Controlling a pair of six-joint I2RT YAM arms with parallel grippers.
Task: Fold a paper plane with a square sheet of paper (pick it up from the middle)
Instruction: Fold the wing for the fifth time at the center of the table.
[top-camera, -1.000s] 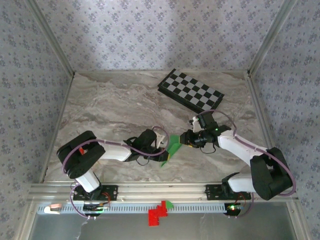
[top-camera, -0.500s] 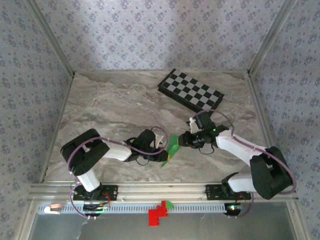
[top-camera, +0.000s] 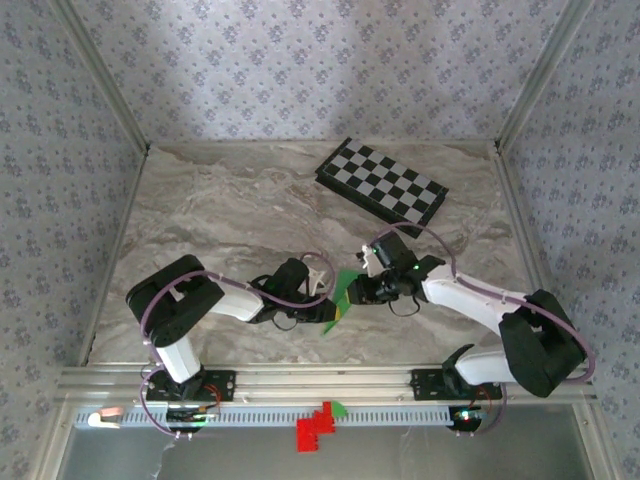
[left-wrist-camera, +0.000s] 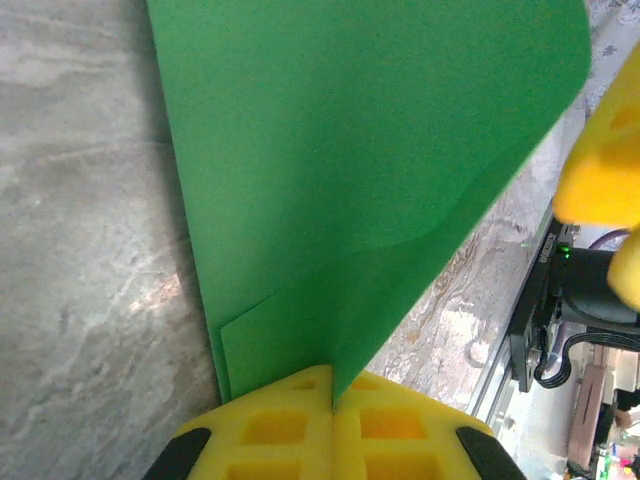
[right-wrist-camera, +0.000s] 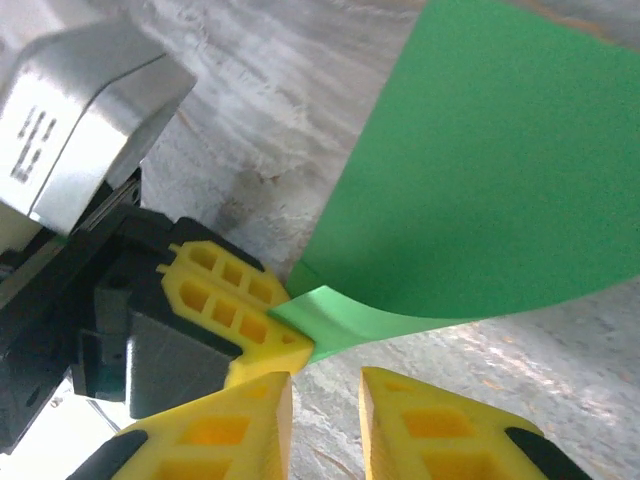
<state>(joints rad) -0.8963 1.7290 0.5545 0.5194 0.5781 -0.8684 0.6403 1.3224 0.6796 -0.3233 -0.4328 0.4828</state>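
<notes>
The green sheet of paper (top-camera: 343, 296) stands on edge between the two grippers, just above the marble table. It is folded over, with a layered edge (left-wrist-camera: 240, 330) and one curled flap (right-wrist-camera: 350, 315); it is long and narrow, tapering to a point. My left gripper (left-wrist-camera: 333, 385) is shut on the paper's lower edge, its yellow fingers (right-wrist-camera: 235, 300) pinching the flap. My right gripper (right-wrist-camera: 325, 385) hovers right beside those fingers, jaws a narrow gap apart with nothing between them. From above, the right gripper (top-camera: 360, 290) is at the paper's right side and the left gripper (top-camera: 325, 303) at its left.
A black-and-white checkerboard (top-camera: 383, 182) lies at the back right of the table. A red block (top-camera: 316, 427) and a small green piece (top-camera: 338, 407) sit on the front rail. Patterned walls close in the table on three sides.
My right gripper has moved left, close up to the paper and the left fingers, and its jaws have narrowed. The left gripper keeps its hold and has barely moved.
</notes>
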